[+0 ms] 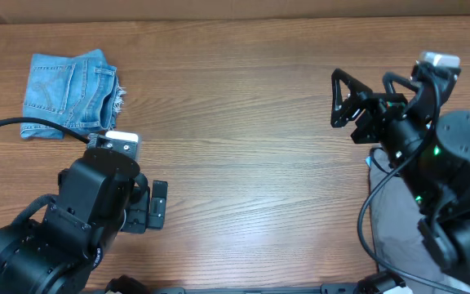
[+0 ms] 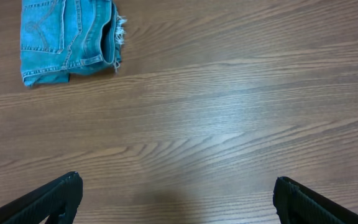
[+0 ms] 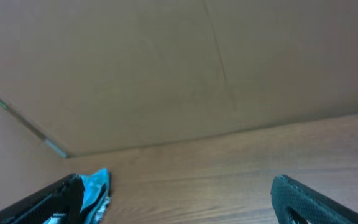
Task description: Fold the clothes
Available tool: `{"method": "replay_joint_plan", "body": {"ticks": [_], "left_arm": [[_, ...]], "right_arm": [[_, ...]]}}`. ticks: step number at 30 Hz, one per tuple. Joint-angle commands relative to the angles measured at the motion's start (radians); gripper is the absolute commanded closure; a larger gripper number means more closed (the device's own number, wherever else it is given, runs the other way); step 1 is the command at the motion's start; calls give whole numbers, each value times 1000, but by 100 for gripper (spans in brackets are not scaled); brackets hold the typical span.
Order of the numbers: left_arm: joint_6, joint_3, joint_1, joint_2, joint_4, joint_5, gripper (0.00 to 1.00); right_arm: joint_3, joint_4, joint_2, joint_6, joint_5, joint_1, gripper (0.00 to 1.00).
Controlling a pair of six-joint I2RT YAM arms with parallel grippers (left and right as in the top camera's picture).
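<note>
With the jeans (image 1: 70, 92) apparently folded, hold the left end effector (image 2: 176, 190) and right end effector (image 3: 176, 190), both released, well apart from them.

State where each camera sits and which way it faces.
Overhead: above the table, looking straight down; both arms show, with the folded jeans at far left.
Left wrist: on the left arm, looking forward and down at the folded jeans; open left jaws at the bottom.
Right wrist: on the right arm, looking level at a brown wall; open right jaws at the bottom.
Shared: overhead and left wrist both show the folded jeans.

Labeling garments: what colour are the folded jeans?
The jeans are light-blue denim; left wrist view.
</note>
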Motion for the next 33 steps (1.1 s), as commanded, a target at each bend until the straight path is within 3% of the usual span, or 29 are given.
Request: {"method": "replay_joint_plan", "body": {"ticks": [1,6,21,33], "left_arm": [[-14,17,-5,-2,3,-18,0],[-14,17,-5,-2,3,-18,0],[-14,17,-5,-2,3,-18,0],[-14,16,-5,-2,3,-18,0]], "right_arm": [[-211,137,-72,-6,18,-14,0],[-482,277,-224,-13,18,-18,0],[-938,281,-914,-86,-76,-101,0],[-1132,320,-927,-85,-163,-131,0]]}}
